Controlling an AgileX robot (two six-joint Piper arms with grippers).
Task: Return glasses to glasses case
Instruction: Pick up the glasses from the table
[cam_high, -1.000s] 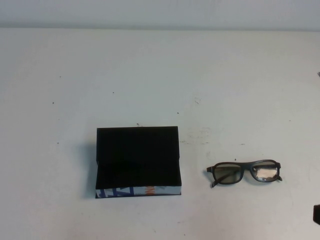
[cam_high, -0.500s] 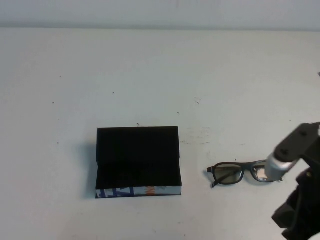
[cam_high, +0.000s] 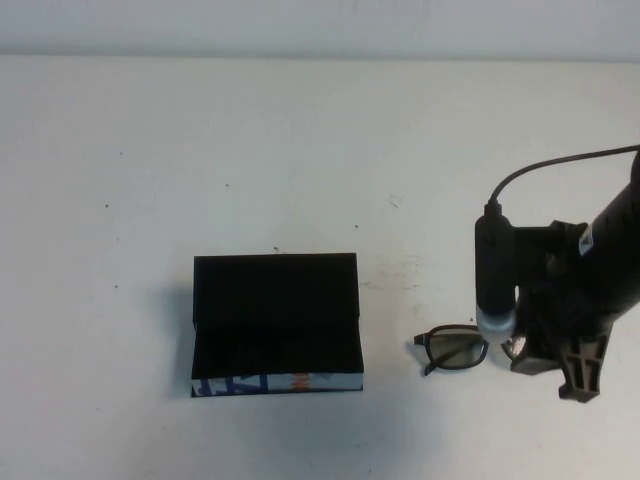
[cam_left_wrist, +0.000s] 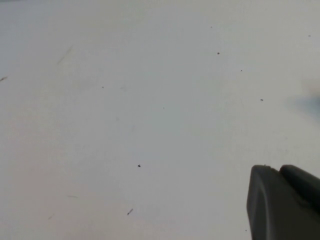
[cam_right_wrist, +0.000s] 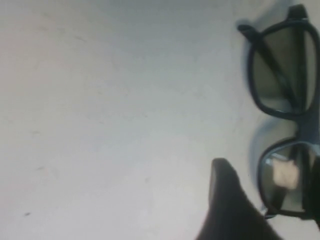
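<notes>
The left tool (cam_left_wrist: 282, 202) shows only in its own wrist view, as a dark tip over bare tabletop (cam_high: 300, 140); I cannot tell how its fingers stand, and it is nowhere near the work. Little risk comes from that side unless it swings in over the case.

The glasses case (cam_high: 275, 322) sits left of centre toward the near edge, lid flap thrown back on the far side, black lining exposed, printed white edge facing near. It is loose on the tabletop, so a carried frame that catches its right wall would likely push it or tip the flap shut.

Right of the case, well apart from it, the glasses (cam_high: 455, 348) lie flat, arms folded. Their left lens is plain to see; the right lens is hidden beneath the arm in the high view.

The right tool (cam_high: 530, 350) hangs directly over that right end. In its wrist view only one dark finger (cam_right_wrist: 227, 205) shows, just beside the frame's right lens (cam_right_wrist: 285, 177), so I cannot tell whether the fingers are apart or together, and nothing is gripped yet.

The main hazards, as I judge them:
- a grip on one end would let the frame swing or slip;
- a finger landing on the lens could smear it or skid off;
- pressing down could shove the thin frame across the smooth surface.
</notes>
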